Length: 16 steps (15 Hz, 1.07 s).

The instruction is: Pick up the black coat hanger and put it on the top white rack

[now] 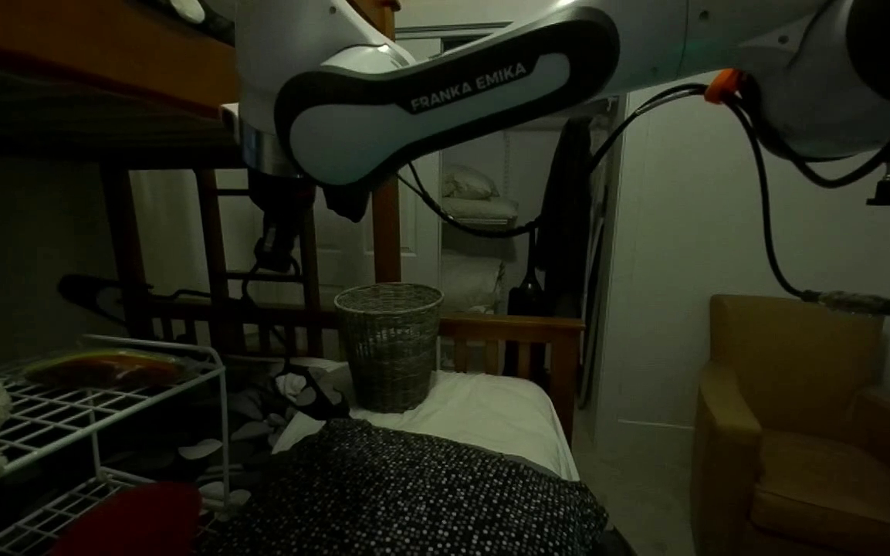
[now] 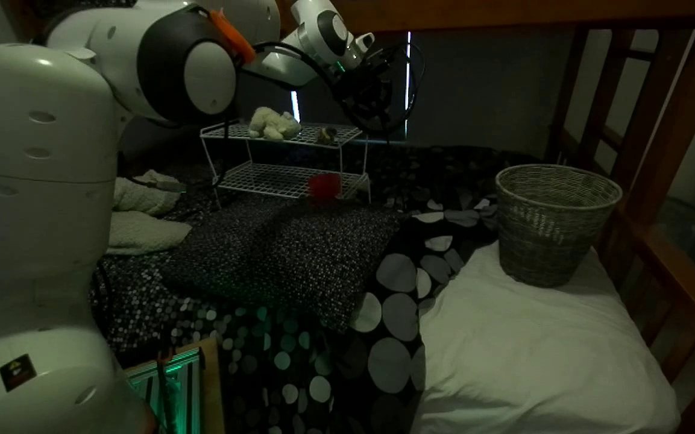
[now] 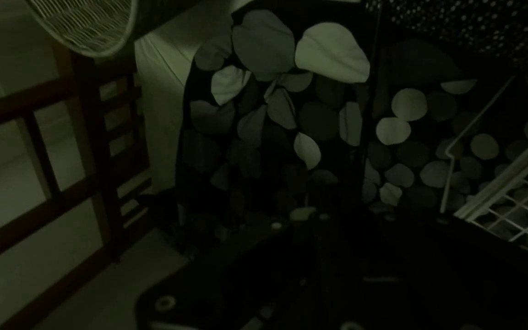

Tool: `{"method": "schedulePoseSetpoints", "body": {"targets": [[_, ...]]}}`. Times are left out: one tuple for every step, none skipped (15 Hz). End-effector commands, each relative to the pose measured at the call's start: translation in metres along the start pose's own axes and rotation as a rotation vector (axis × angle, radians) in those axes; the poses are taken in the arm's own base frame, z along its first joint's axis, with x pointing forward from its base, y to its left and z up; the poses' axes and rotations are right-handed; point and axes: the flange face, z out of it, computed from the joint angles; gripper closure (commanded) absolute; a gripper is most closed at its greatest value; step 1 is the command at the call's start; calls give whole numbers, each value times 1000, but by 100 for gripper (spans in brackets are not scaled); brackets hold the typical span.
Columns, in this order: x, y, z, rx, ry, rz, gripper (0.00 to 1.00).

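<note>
The black coat hanger [image 1: 82,289] hangs from my gripper [image 1: 277,262] in an exterior view, tilted, its broad ends spreading to either side below the jaws. In the wrist view the hanger [image 3: 373,68] seems to show edge-on as a thin dark strip above the dark gripper [image 3: 314,213]. In an exterior view the gripper [image 2: 377,99] is just beyond the right end of the top white rack [image 2: 235,134], higher than it; the hanger is hard to pick out there. The top rack [image 1: 151,402] also shows in an exterior view, and white rack [image 3: 506,176] appears at the wrist view's right.
A white plush toy [image 2: 272,123] and a small bagged item [image 1: 105,369] lie on the top rack. A red object [image 1: 136,521] is at the lower rack. A wicker basket [image 1: 389,347] stands on the white pillow. Bunk-bed wood [image 1: 105,54] is overhead. The scene is dim.
</note>
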Motion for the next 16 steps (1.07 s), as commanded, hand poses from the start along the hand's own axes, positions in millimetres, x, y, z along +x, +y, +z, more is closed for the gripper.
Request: {"method": "schedulePoseSetpoints", "body": {"targets": [[27, -3, 15, 45, 5, -110, 99], [30, -4, 20, 17, -59, -116, 99], [31, -4, 23, -24, -122, -108, 99], [34, -6, 28, -33, -155, -104, 99], [40, -7, 33, -33, -158, -98, 99], [47, -6, 37, -7, -89, -119, 99], [34, -8, 27, -10, -121, -106, 94], [39, -10, 31, -8, -110, -110, 94], [42, -11, 35, -6, -105, -110, 94], [43, -10, 37, -5, -103, -109, 99], [45, -11, 42, -3, -88, -112, 99], [48, -14, 45, 8, -113, -130, 99], [45, -20, 44, 36, -153, -156, 99], [46, -24, 42, 50, -158, -180, 99], [42, -28, 38, 68, -209, -203, 99], [39, -30, 34, 65, -228, -225, 99]]}}
